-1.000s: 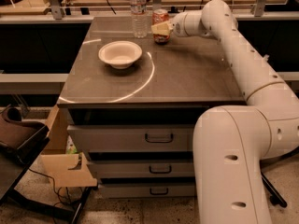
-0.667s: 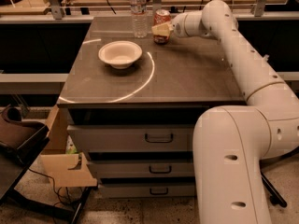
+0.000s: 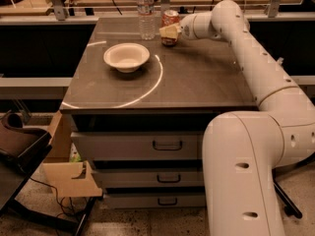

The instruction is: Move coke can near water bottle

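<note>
The coke can, red with a silver top, stands upright on the table at its back edge, just right of the water bottle, a clear bottle with a white cap. My gripper reaches in from the right and is opening around the can at mid-height. A tan finger covers the can's front. The can's base rests on or just above the tabletop. A small gap separates the can from the bottle.
A white bowl sits on the table front-left of the bottle. My white arm spans the table's right side. Drawers are below the top. A rail and clutter run behind the table. A chair stands at the lower left.
</note>
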### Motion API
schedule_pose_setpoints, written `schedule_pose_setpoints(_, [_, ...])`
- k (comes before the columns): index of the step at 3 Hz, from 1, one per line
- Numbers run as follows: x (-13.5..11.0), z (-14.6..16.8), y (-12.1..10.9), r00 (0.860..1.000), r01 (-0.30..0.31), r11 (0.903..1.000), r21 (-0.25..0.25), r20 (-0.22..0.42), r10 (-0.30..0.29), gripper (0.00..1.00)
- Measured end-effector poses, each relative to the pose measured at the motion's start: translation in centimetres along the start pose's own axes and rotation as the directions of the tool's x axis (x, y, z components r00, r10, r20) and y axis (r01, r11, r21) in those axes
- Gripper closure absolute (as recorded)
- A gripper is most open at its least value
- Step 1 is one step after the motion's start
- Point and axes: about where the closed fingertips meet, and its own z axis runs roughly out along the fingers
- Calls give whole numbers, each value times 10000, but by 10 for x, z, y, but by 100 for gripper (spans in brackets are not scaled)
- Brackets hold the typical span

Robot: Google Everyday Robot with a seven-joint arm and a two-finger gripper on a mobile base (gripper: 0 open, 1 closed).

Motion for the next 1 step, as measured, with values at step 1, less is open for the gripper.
schedule_pose_setpoints(1, [2, 3, 2, 10000, -9, 10000, -42, -23, 9, 13])
